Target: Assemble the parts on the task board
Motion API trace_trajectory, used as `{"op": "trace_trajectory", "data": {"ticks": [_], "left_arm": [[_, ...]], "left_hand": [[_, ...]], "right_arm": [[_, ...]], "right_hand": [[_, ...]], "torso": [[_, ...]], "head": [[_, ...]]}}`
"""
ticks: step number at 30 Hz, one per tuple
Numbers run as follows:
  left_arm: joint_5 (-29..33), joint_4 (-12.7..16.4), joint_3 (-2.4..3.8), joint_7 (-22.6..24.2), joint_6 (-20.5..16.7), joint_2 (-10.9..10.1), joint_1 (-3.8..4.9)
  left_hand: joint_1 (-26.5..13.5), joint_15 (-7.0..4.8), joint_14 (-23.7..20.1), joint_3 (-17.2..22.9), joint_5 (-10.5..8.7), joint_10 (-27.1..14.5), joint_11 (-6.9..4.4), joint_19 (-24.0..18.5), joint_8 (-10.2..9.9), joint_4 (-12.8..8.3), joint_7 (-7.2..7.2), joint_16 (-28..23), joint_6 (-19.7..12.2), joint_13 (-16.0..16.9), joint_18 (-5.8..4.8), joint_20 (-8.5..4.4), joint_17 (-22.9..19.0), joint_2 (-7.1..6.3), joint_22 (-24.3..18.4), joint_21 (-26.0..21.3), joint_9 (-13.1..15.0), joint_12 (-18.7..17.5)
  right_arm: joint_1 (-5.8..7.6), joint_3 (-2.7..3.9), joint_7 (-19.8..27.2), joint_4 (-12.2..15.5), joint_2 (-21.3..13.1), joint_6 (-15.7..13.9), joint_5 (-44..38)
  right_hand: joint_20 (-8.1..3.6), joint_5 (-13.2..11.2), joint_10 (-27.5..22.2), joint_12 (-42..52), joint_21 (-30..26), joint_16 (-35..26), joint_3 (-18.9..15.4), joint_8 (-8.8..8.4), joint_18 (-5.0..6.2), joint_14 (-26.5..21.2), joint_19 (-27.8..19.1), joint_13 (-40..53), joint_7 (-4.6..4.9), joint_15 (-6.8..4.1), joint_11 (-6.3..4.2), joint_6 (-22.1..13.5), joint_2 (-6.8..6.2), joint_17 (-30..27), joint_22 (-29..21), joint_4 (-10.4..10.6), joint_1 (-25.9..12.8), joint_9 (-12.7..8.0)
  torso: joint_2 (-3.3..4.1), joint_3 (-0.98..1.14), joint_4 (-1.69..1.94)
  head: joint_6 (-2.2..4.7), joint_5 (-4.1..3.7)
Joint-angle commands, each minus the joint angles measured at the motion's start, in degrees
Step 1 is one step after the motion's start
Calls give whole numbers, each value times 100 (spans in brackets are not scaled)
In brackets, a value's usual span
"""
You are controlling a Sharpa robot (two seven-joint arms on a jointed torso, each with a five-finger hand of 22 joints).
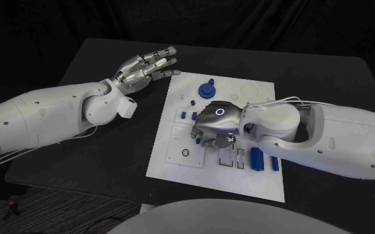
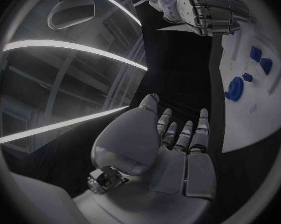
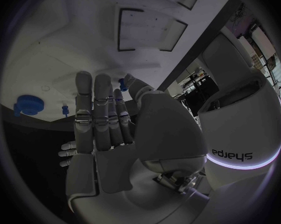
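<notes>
The board lies mid-counter. The right hand hovers over its middle — grasp cannot be told — blue parts around it. The left hand — empty, fingers spread — hangs beside the board's far corner.

Dim scene against black drapes; the white task board glows brightest, wrist views bend at their rims.
</notes>
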Motion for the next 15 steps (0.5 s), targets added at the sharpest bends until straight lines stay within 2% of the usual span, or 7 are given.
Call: {"op": "trace_trajectory", "data": {"ticks": [1,2,4,7,8,11,15], "left_arm": [[39,20,5,79,69,-10,-10],[39,23,5,76,65,-16,-10],[39,29,5,76,60,-29,-10],[39,40,5,81,43,-49,-11],[39,41,5,83,39,-52,-11],[39,49,5,98,26,-60,-11],[39,63,5,110,10,-70,-11]], "left_hand": [[7,23,-25,33,-20,-1,44,-20,20,-14,15,22,40,8,36,-8,4,56,-5,-11,6,26],[6,25,-23,37,-19,1,49,-20,20,-15,19,25,38,9,35,-8,4,55,-8,-12,5,31],[8,27,-19,42,-14,9,59,-19,23,-19,27,29,49,12,34,-8,6,54,-9,-12,7,48],[8,28,-18,44,-13,11,61,-13,25,-20,29,31,54,12,34,-8,6,53,-2,-10,8,50],[8,28,-18,44,-12,11,62,-11,25,-21,30,31,56,13,34,-8,6,53,0,-10,8,51],[8,28,-18,44,-12,11,62,-11,25,-21,30,31,56,13,34,-8,6,53,0,-10,8,51],[8,29,-18,44,-12,14,66,-10,27,-23,33,32,60,13,34,-8,6,47,-2,-9,9,54]], "right_arm": [[16,1,25,55,-127,-295,-44],[40,1,41,76,-185,-344,-18],[107,1,67,121,-299,-427,111],[242,1,96,219,-523,-591,397],[276,1,107,240,-575,-640,459],[451,1,174,301,-810,-881,842],[622,1,202,318,-1106,-1106,1362]], "right_hand": [[40,-115,-299,-131,-148,-45,-76,-6,82,-40,-34,-61,-2,45,53,-137,-7,-53,98,64,-72,-28],[70,-192,-583,-255,-210,-37,-191,-21,83,-51,-31,-124,17,84,110,-367,-33,-64,78,95,-70,-90],[100,-302,-1027,-467,-324,-29,-495,1,101,-67,-18,-260,-109,93,202,-651,-69,-94,41,245,12,-191],[89,-274,-1406,-591,-381,4,-828,-4,98,-60,58,-473,-127,81,261,-993,-141,-141,26,662,378,-350],[99,-273,-1463,-577,-413,18,-904,22,90,-59,80,-553,-143,86,274,-1089,-194,-156,26,899,539,-401],[85,-260,-1568,-566,-425,37,-988,36,96,-56,117,-670,-163,78,276,-1008,-285,-177,38,1240,750,-436],[99,-264,-1467,-471,-45,322,-1020,83,36,130,275,-714,-121,118,274,-800,-269,75,134,1342,765,-430]], "torso": [[2,5,1],[4,4,2],[5,6,1],[6,5,-2],[5,4,-4],[3,0,-5],[7,-5,-4]], "head": [[-1,-8],[-1,-17],[-1,-34],[-1,-44],[-1,-51],[-1,-78],[-1,-104]]}}
